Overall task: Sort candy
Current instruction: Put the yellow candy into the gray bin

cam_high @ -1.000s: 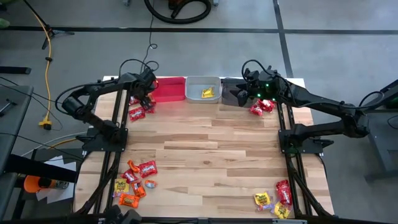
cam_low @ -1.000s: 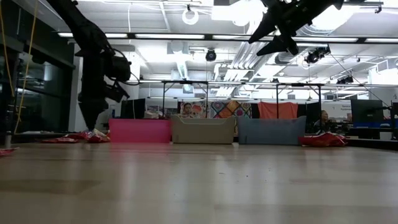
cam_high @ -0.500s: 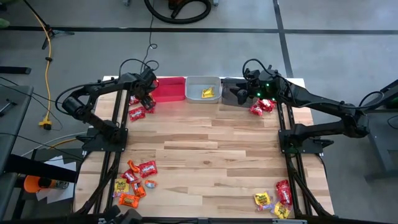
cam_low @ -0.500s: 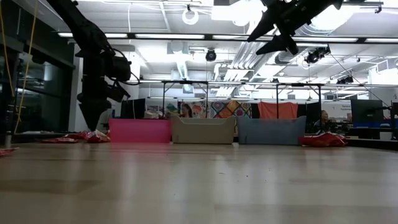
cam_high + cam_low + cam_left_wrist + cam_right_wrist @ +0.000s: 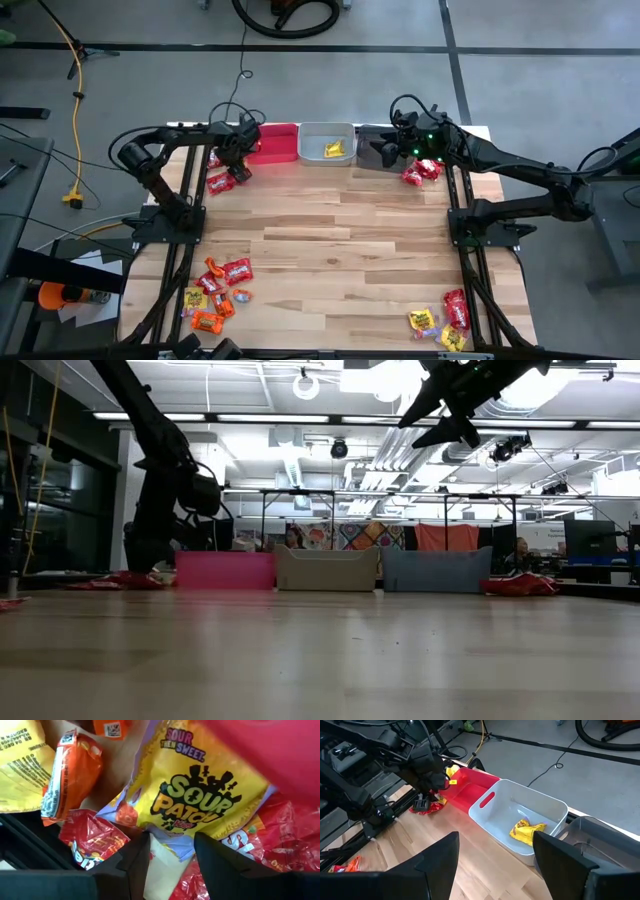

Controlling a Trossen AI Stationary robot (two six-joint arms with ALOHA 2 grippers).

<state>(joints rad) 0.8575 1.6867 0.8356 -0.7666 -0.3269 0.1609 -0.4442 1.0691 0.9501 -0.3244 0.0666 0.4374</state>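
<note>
Open over a yellow candy packet [image 5: 200,795], the left gripper [image 5: 170,852] sits at the table's far left, just beside the red bin [image 5: 272,143]. Left wrist view: both fingers [image 5: 134,862] stand apart at the packet's lower edge; packet lies on the pile ahead of the fingers, w/ red packets [image 5: 95,840] and an orange one [image 5: 70,770] lying below and beside it on the wood. From the right wrist view, a yellow bit shows at that gripper, over the red bin's near end.

Right gripper [image 5: 495,850]: jaws wide apart, nothing between them, raised above the far right of the table [image 5: 340,240] near the dark bin [image 5: 372,147]. Not in contact w/ any candy.

Other candy positions:
- one yellow packet [image 5: 526,831] inside the grey bin [image 5: 327,142], ahead of the right gripper;
- red cluster [image 5: 421,171] just beside the dark bin;
- mixed pile [image 5: 218,285] at near left corner;
- small group [image 5: 441,322] at near right corner.
</note>
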